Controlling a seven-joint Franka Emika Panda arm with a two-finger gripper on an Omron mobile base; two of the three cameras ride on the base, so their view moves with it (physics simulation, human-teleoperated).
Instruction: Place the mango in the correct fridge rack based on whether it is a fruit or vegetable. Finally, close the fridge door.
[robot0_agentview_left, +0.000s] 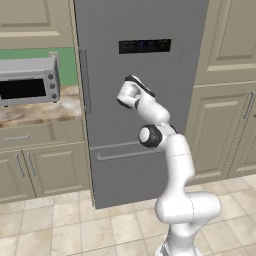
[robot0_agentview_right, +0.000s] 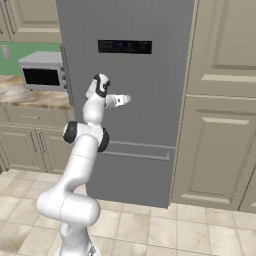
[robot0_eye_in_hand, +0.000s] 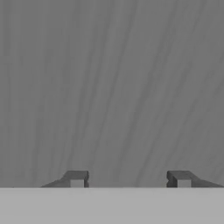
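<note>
The fridge door (robot0_agentview_left: 165, 95) is a tall grey panel with a dark display (robot0_agentview_left: 144, 46) and a long vertical handle (robot0_agentview_left: 84, 80) on its left edge, and it stands closed. My gripper (robot0_agentview_right: 127, 99) points slantwise across the door's front, very close to its surface. In the hand view my gripper (robot0_eye_in_hand: 130, 179) is open, its fingertips (robot0_eye_in_hand: 77, 179) spread wide with nothing between them and only the grey door (robot0_eye_in_hand: 113, 87) ahead. The mango is out of view. The fridge rack is hidden behind the closed door.
A grey drawer front with a horizontal handle (robot0_agentview_left: 130, 152) sits below the door. A toaster oven (robot0_agentview_left: 27, 80) stands on the marble counter (robot0_agentview_left: 40, 112) to the left. Tall beige cabinets (robot0_agentview_left: 225, 125) flank the fridge on the right. Tiled floor (robot0_agentview_left: 60, 225) lies below.
</note>
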